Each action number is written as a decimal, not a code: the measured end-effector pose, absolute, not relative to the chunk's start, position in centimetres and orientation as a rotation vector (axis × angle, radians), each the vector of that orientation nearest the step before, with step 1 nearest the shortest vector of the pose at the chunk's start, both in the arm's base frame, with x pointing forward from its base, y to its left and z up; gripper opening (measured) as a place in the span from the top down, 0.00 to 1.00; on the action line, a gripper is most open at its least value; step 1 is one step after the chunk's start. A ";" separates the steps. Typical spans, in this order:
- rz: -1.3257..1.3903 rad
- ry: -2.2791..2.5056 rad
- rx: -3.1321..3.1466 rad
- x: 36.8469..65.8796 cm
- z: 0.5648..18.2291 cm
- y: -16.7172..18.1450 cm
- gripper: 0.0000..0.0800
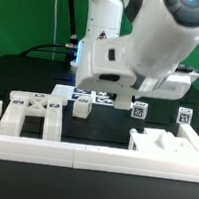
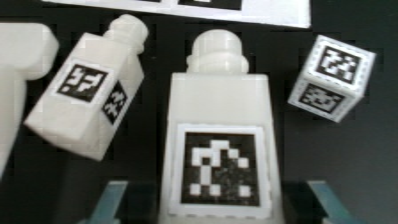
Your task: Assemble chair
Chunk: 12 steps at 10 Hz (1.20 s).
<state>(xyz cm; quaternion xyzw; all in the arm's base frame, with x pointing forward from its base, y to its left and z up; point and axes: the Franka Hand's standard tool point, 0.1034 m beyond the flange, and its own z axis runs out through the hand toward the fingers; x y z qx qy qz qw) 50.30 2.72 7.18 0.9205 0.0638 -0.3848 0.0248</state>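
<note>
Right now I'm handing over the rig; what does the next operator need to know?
Gripper: shut on a post, low over the table; whether it is lifted I cannot tell.
Parts: other post lies tilted beside it, apart; small tagged block on its other side. Legged frame at the exterior view's left, another chunky piece at its right, both just beyond the rail.
Done: no parts seen joined.
Left: all of the chair's joining.
</note>
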 end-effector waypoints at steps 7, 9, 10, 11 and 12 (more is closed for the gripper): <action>-0.751 0.228 2.999 54.1 9.5 3.7 0.63; -0.532 0.239 3.049 55.4 10.0 3.9 0.63; -0.406 0.241 3.070 55.7 10.0 3.9 0.63; -0.307 0.243 3.084 55.8 10.0 3.9 0.63; -0.226 0.244 3.092 55.9 9.9 3.8 0.63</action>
